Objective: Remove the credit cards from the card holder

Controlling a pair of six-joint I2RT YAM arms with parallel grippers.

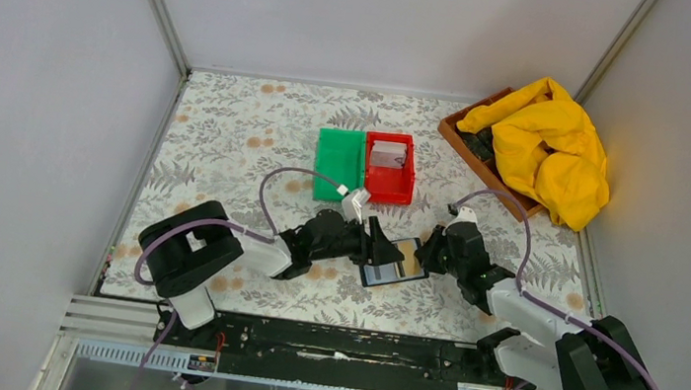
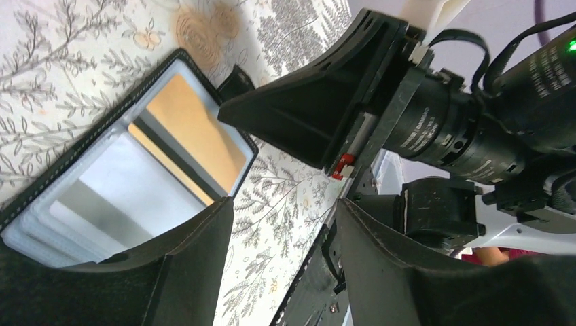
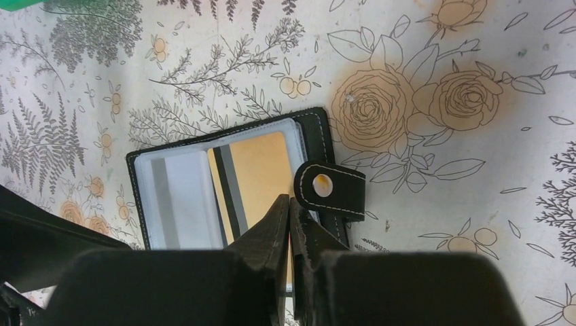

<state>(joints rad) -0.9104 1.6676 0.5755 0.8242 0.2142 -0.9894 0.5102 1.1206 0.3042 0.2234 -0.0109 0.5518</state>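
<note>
The card holder point(image 1: 395, 263) lies open and flat on the table point(image 1: 230, 131), about midway between the side edges and nearer the near edge, just in front of the red bin point(image 1: 407, 188). In its clear sleeves I see a brownish card point(image 3: 257, 168) on the leaf with the snap tab point(image 3: 330, 190) and a grey-white card point(image 3: 178, 197) on the other leaf. I judge the cards light, stiff and slick. The sleeves look glossy and soft, so a card should slide out if pulled straight along its sleeve, while the light holder may drag along unless it is pinned. The exposed edge of the brownish card is the place to take hold. My right gripper point(image 3: 291, 207) sits right at that edge beside the tab, its fingers point(image 3: 265, 238) pressed together with only a sliver between them. I cannot tell whether the card is caught there. My left gripper point(image 2: 282, 210) is at the opposite leaf with its fingers point(image 2: 183, 272) spread, one over the holder's edge, gripping nothing. Beyond the holder, the green bin point(image 1: 336, 159) stands touching the red one. A yellow cloth point(image 1: 551, 146) is heaped on a brown tray point(image 1: 454, 129) in the far right corner.
</note>
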